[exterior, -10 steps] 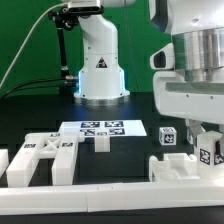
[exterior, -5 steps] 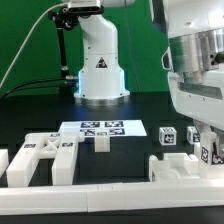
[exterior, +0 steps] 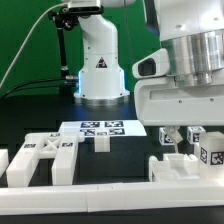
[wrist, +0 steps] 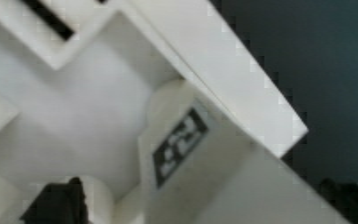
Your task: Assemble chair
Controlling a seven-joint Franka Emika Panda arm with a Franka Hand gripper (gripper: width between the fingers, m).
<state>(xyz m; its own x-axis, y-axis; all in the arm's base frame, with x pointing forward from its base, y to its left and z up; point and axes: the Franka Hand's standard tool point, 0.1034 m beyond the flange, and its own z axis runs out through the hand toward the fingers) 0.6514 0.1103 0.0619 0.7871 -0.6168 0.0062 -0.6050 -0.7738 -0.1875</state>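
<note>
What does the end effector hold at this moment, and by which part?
Nothing. The end effector is down at a white tagged chair part, but no clear contact shows.

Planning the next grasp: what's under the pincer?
White chair parts lie below the open pincer, one showing a tag. Whatever lies beneath them is covered.
</note>
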